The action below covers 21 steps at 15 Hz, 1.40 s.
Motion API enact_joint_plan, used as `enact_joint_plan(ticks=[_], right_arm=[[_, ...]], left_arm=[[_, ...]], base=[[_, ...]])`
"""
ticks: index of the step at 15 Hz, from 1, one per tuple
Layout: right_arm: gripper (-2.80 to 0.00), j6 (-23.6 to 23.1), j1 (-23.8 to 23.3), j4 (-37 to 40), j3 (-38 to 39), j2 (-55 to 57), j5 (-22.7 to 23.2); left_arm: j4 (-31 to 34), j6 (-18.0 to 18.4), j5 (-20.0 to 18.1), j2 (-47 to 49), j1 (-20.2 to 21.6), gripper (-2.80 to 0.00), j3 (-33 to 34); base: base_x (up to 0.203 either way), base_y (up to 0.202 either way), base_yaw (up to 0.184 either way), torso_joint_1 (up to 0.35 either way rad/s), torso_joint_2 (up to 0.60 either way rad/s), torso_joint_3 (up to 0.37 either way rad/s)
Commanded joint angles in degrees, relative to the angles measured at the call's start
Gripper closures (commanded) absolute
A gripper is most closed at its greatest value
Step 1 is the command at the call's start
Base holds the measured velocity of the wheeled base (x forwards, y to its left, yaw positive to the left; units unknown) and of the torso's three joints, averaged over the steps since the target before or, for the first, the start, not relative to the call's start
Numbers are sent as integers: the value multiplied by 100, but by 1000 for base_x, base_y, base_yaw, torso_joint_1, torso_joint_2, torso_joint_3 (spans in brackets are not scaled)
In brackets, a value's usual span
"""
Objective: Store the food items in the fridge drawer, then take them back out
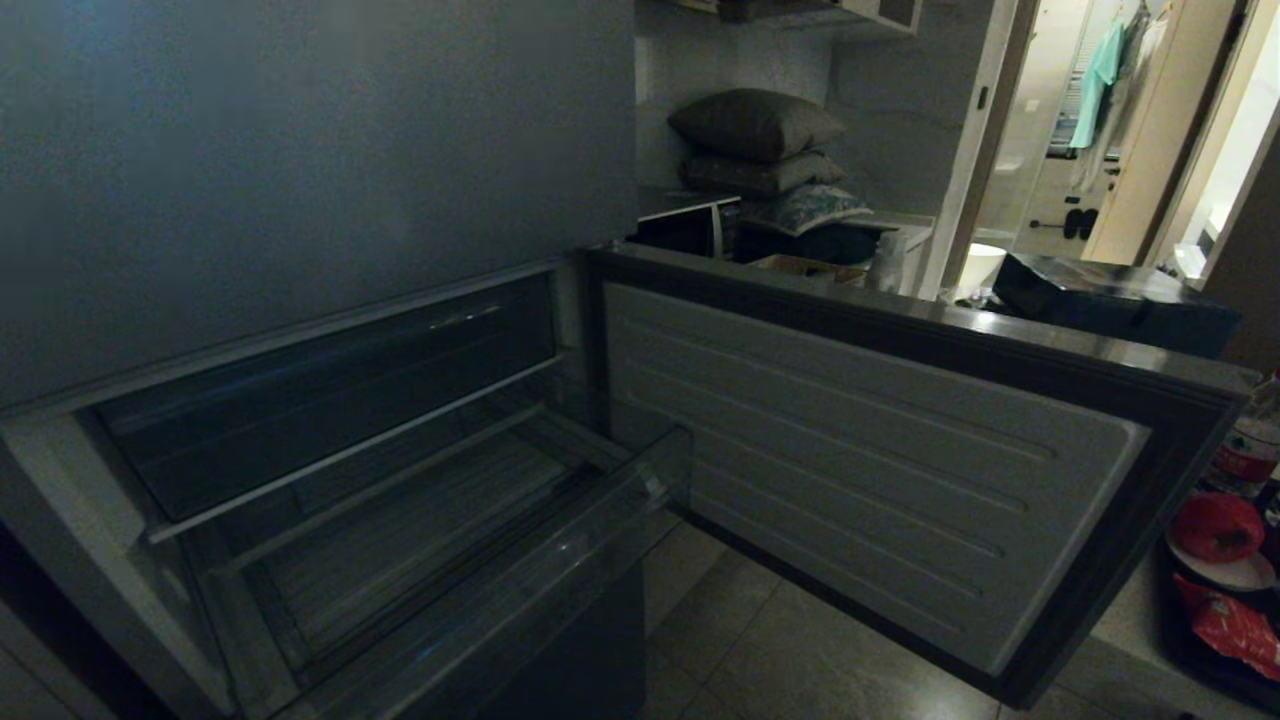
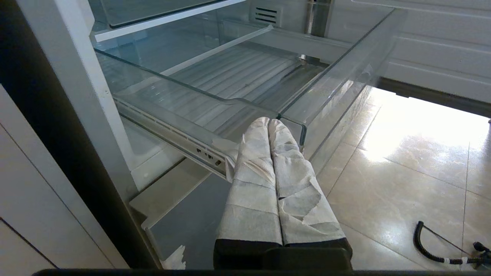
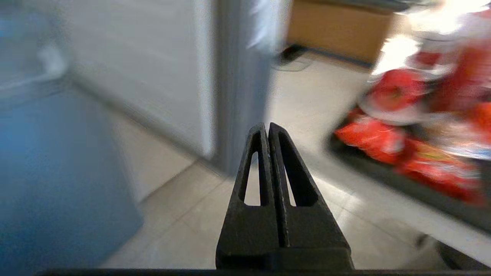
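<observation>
The fridge drawer (image 1: 560, 575) is pulled out of the open middle section, and its ribbed floor is bare. In the left wrist view my left gripper (image 2: 268, 121), its fingers wrapped in white tape, is shut and empty just short of the front corner of the drawer (image 2: 339, 86). The food items sit low at the far right: a round red lump (image 1: 1217, 525) on a white plate and a red packet (image 1: 1238, 632) beside it. My right gripper (image 3: 267, 126) is shut and empty above the floor tiles, with the red lump (image 3: 397, 90) and red packets (image 3: 370, 138) ahead to its side. Neither arm shows in the head view.
The middle door (image 1: 850, 450) stands swung open between the drawer and the food. A flat shelf (image 1: 350, 450) lies above the drawer. A red-labelled water bottle (image 1: 1250, 445) stands behind the plate. Stacked cushions (image 1: 760, 150) lie beyond the fridge. A black cable (image 2: 429, 249) lies on the tiled floor.
</observation>
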Motion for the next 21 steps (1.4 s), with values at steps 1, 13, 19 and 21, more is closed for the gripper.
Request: enact_joint_plan(ticks=[1, 13, 19, 21], right_arm=[[0, 115, -3, 203, -444, 279, -272], [-280, 1149, -3432, -437, -1872, 4446, -876], [-280, 1176, -4406, -1994, -2098, 6790, -198], [-280, 1169, -4476, -2459, -2159, 7388, -60]], left_arm=[[-1, -2, 1, -1, 0, 0, 0], [-1, -2, 1, -1, 0, 0, 0], [-1, -2, 1, -1, 0, 0, 0], [-1, -2, 1, -1, 0, 0, 0]], base=[[0, 0, 0, 0, 0, 0], [0, 0, 0, 0, 0, 0], [0, 0, 0, 0, 0, 0], [0, 0, 0, 0, 0, 0]])
